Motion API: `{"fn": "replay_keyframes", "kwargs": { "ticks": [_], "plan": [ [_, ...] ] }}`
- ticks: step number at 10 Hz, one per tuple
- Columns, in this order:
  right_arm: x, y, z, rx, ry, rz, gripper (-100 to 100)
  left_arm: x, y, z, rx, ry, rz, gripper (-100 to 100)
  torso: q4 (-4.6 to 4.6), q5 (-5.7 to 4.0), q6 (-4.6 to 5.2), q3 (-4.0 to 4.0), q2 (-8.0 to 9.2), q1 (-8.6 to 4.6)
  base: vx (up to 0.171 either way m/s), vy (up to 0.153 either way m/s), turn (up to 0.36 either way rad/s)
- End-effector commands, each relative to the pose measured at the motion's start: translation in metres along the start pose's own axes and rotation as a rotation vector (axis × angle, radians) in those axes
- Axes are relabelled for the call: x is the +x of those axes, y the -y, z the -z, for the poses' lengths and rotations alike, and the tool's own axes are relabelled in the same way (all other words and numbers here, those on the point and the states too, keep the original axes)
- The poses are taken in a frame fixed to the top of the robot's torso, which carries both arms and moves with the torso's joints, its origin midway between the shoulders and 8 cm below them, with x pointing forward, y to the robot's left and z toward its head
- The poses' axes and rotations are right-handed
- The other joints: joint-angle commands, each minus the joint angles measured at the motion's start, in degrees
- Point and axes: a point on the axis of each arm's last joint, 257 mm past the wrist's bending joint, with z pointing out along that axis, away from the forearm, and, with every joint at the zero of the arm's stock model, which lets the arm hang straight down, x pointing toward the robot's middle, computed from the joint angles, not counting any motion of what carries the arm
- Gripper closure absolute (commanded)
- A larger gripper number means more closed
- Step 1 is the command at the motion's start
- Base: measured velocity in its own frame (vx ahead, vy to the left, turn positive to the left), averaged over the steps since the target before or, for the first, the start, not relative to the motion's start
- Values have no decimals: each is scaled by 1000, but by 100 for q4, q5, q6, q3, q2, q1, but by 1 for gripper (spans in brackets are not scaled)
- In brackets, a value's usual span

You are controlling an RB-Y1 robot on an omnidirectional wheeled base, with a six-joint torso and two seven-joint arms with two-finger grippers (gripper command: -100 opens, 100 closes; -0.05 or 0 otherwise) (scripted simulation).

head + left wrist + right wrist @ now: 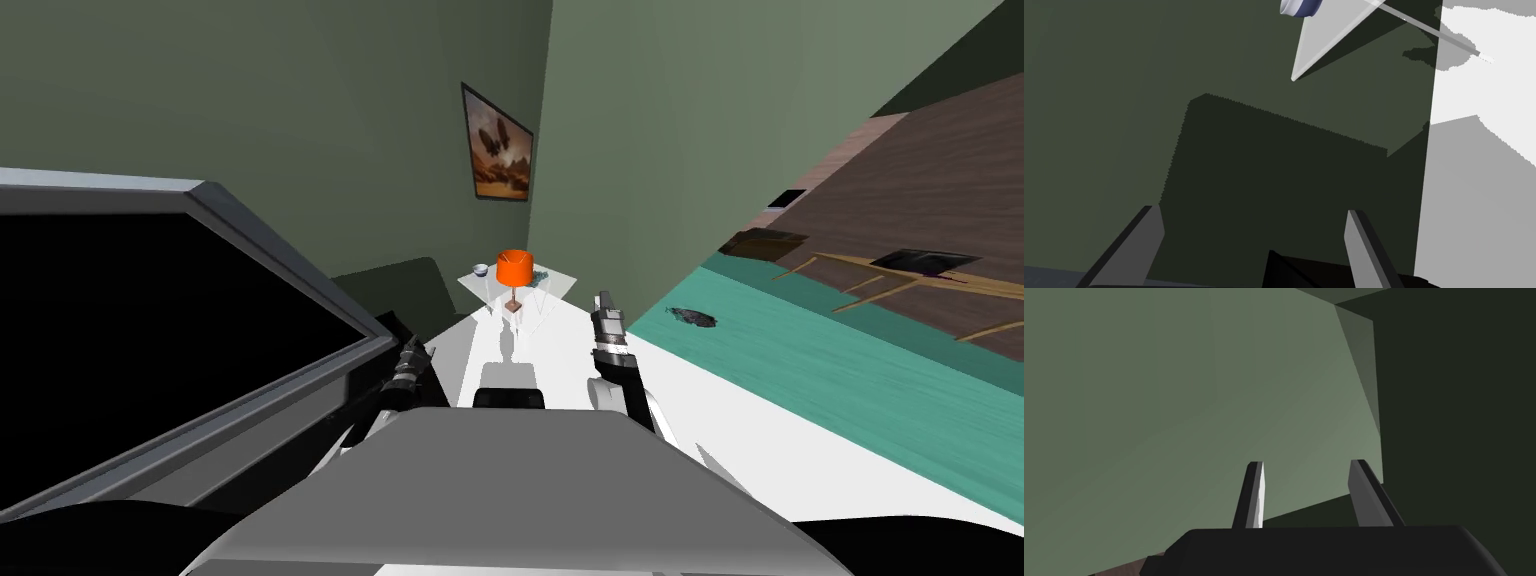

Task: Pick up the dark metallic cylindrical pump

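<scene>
No pump can be told for sure. The one candidate is a small dark lumpy object (692, 318) lying on the teal floor, right of and beyond both hands. My left gripper (411, 352) (1251, 215) hangs low at the left beside a grey-framed panel. It is open with nothing between its fingers, and it points at a green wall under a glass table's corner. My right gripper (603, 300) (1306, 463) is raised ahead of my chest, also open and empty, and faces a green wall.
A small glass table (545, 287) (1324, 40) ahead carries an orange lamp (514, 268) and a bowl (481, 270) (1299, 6). A large grey frame (290, 270) around a black panel stands close on the left. Wooden furniture (900, 280) lies far right.
</scene>
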Motion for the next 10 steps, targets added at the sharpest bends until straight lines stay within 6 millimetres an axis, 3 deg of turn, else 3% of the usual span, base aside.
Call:
{"fn": "replay_keyframes", "kwargs": {
  "ticks": [1,3,6,7,8,10],
  "plan": [
    [0,0,0,0,0,0,0,-11,-8,0,-20,18,2,-100,0,0,0,0,0,0,7,9,23],
    [0,0,0,0,0,0,0,-52,-37,11,-107,100,44,-100,1,-1,3,2,4,-2,18,14,-306],
    [0,0,0,0,0,0,0,-83,-61,23,-171,165,62,-100,1,1,1,1,2,5,14,27,-115],
    [0,0,0,0,0,0,0,-103,-72,32,-211,209,81,-100,0,1,-1,1,2,4,20,26,-165],
    [0,0,0,0,0,0,0,-107,-77,35,-219,219,80,-100,0,0,1,0,0,5,14,30,-115],
    [0,0,0,0,0,0,0,-152,-102,59,-304,323,116,-100,0,1,1,0,0,10,17,48,-224]
  ]
}}
